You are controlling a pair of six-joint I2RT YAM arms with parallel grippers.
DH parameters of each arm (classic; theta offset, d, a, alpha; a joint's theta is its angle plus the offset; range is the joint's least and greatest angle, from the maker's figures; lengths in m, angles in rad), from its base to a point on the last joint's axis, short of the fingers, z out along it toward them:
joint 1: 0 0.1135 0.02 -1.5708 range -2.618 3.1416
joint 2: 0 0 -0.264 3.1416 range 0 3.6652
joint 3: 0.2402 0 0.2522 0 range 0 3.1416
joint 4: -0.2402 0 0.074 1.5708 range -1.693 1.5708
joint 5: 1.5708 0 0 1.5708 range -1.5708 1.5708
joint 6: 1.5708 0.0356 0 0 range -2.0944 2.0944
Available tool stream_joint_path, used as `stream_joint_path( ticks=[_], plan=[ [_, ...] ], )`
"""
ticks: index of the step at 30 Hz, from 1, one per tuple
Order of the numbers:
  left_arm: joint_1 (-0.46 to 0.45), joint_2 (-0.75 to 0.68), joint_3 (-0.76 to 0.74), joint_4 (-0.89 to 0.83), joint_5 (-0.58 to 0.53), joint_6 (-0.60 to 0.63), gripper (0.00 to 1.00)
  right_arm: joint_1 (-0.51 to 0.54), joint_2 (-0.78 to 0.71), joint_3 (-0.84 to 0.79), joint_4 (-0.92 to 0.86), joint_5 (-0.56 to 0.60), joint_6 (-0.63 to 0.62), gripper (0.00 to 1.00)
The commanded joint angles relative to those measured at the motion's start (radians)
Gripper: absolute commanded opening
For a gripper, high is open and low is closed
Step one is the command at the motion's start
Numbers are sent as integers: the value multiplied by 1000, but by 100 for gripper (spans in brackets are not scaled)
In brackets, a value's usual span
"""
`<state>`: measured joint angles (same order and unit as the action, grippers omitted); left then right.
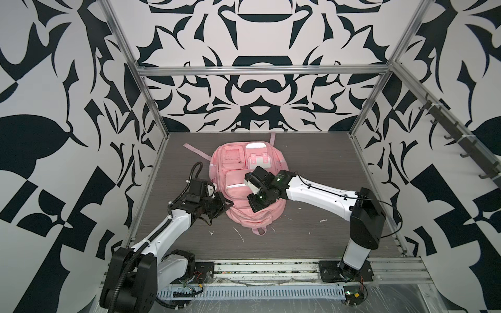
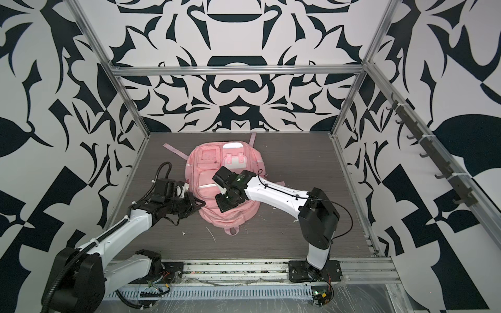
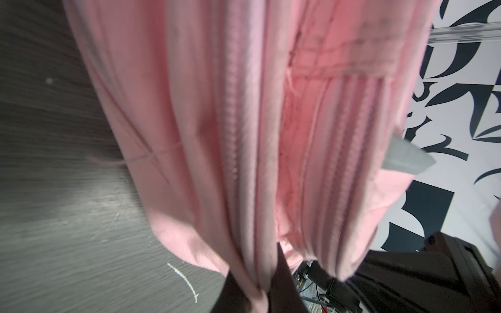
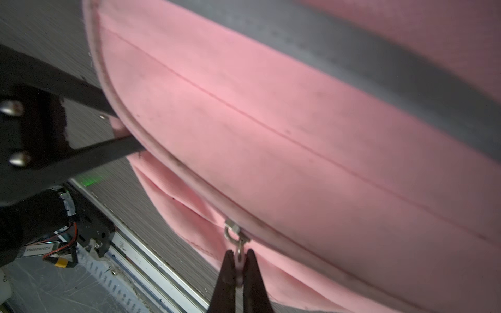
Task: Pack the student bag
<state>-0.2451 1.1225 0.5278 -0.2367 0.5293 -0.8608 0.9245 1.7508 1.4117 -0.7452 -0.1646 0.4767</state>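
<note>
Fabric student bag (image 1: pixel 236 179): left claw (image 3: pixel 254 296) pinches a soft fold (image 3: pixel 250 271), right claw (image 4: pixel 240 271) clamps metal zipper pull (image 4: pixel 235 238).

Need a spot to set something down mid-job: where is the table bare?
Bare table lies right of the student bag, behind the right arm, and along the front strip between the bag's carry loop and the arm bases. Crowded: the bag's left edge, where the left gripper pinches fabric, and its middle under the right arm.
</note>
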Motion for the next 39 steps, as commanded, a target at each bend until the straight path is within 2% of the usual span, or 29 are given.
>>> stream_joint_path(
  ticks=[1,8,15,16,20,22,24,27,31,35,39],
  plan=[
    [79,18,20,-11,-69,66,0,-66,-101,-43,-163,10,7,0],
    [127,38,96,-105,-87,190,0,-199,-160,-92,-216,47,-86,0],
    [134,103,185,-136,-116,250,0,-203,-177,-73,-210,31,-168,0],
    [136,121,196,-135,-111,253,3,-196,-178,-71,-194,23,-173,0],
    [134,184,252,-171,-79,277,64,-162,-178,-52,-133,-11,-182,0],
    [134,167,269,-215,-75,300,86,-137,-164,-32,-102,-16,-184,0],
    [136,105,273,-256,-89,316,99,-110,-135,1,-79,-13,-174,0],
    [136,29,261,-324,-95,310,99,-65,-71,76,-54,-16,-154,0],
    [125,-88,182,-371,-68,218,100,-18,4,158,-42,-39,-145,0],
    [105,-184,79,-299,-39,100,93,12,23,161,11,-73,-111,0],
    [78,-168,24,-178,-19,2,86,37,39,164,51,-103,-96,0]
  ],
)
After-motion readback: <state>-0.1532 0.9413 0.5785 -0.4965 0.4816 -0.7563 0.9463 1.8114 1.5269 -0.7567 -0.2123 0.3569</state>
